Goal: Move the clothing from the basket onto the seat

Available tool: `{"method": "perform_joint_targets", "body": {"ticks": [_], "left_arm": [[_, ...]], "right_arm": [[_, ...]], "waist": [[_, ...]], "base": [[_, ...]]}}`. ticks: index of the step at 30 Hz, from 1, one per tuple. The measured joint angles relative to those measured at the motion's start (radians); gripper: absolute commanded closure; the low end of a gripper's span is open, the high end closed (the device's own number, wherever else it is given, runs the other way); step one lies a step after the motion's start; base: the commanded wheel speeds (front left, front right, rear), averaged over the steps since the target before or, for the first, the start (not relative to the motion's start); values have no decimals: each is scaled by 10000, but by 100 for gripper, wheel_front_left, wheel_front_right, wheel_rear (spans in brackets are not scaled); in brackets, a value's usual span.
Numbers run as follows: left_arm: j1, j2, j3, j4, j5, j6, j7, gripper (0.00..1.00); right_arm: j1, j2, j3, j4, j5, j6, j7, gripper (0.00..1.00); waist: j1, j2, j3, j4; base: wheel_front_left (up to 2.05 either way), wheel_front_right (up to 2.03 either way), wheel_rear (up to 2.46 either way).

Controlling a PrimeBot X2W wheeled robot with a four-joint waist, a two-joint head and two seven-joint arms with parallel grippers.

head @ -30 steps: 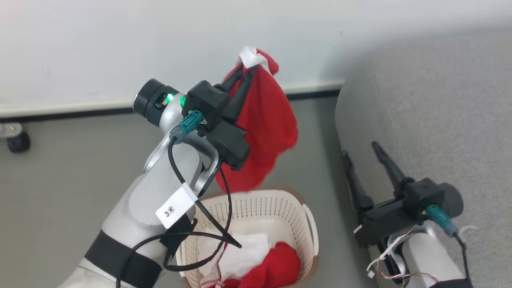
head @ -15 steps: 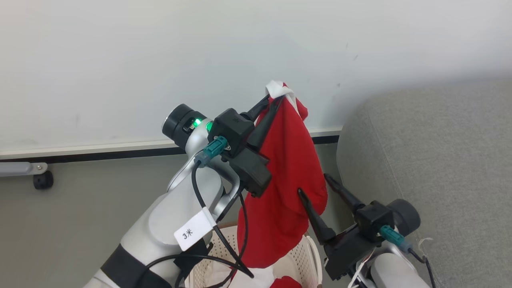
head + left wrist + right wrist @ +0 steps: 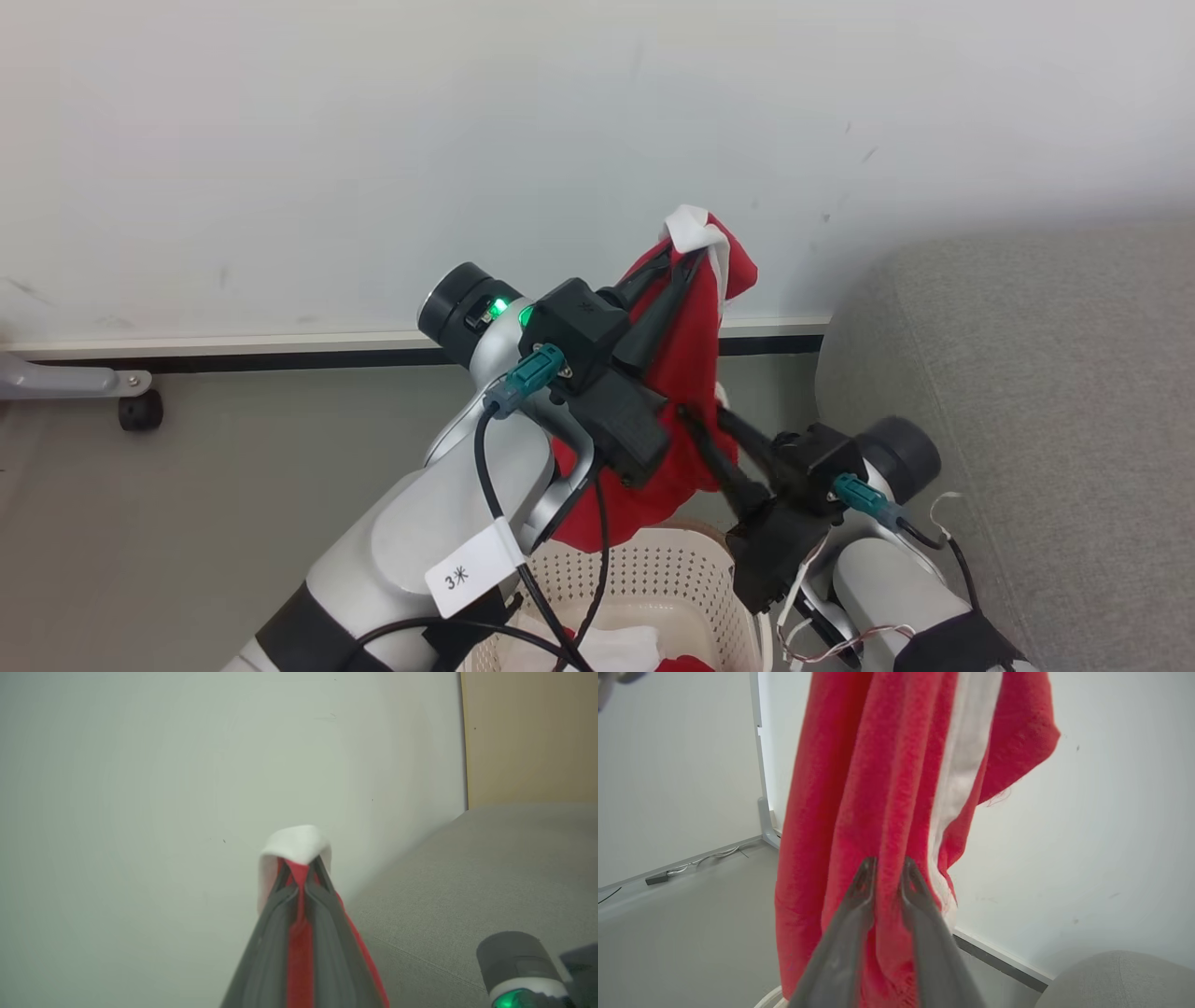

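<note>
Jersey [image 3: 686,369] hangs above your basket [image 3: 672,537], sofa [image 3: 1027,392] at right.
Left gripper [image 3: 686,261] pinches its top; right gripper [image 3: 700,425], wide a second ago, now nips a fold.

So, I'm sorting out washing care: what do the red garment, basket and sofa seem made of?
Red garment: soft matte knit fabric, slightly fuzzy, hanging in folds. Basket: cream plastic, probably moulded, with regular holes. Sofa: grey woven upholstery, matte, fine weave.

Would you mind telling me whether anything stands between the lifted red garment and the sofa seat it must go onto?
The right arm does. The red garment hangs from the left claw above the basket, with the right claw pinching its lower folds; the grey sofa lies to the robot's right.
</note>
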Motion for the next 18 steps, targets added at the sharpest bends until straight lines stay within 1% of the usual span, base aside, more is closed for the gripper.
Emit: {"method": "perform_joint_targets", "body": {"ticks": [7, 10, 11, 12, 13, 14, 18], "left_arm": [[19, 2, 21, 180, -173, 163, 0, 100], [233, 12, 326, 374, -236, 215, 0, 100], [352, 40, 370, 426, -288, 222, 0, 84], [476, 79, 395, 462, -307, 224, 0, 53], [615, 123, 443, 474, -328, 255, 0, 12], [749, 169, 487, 499, -391, 255, 0, 0], [1343, 230, 742, 520, -882, 251, 0, 0]], "right_arm": [[-357, 4, 303, 435, 410, 2, -2, 100], [-493, -2, 345, 579, 537, 2, -2, 100], [-542, 4, 345, 627, 558, 2, -2, 100], [-604, 4, 318, 683, 560, 2, -2, 100], [-657, 0, 297, 725, 562, 2, -2, 100], [-690, -2, 268, 755, 564, 2, -2, 100], [-878, -58, 215, 796, 593, 2, -2, 100]], "waist": [[0, 2, 36, 91], [0, 1, 49, 32], [0, 1, 52, -6], [0, 1, 54, -47], [1, 1, 56, -92], [0, 1, 57, -143], [0, 1, 55, -374]], "base": [[0, 0, 0], [0, 0, 0], [0, 0, 0], [0, 0, 0], [0, 0, 0], [0, 0, 0], [0, 0, 0]]}}
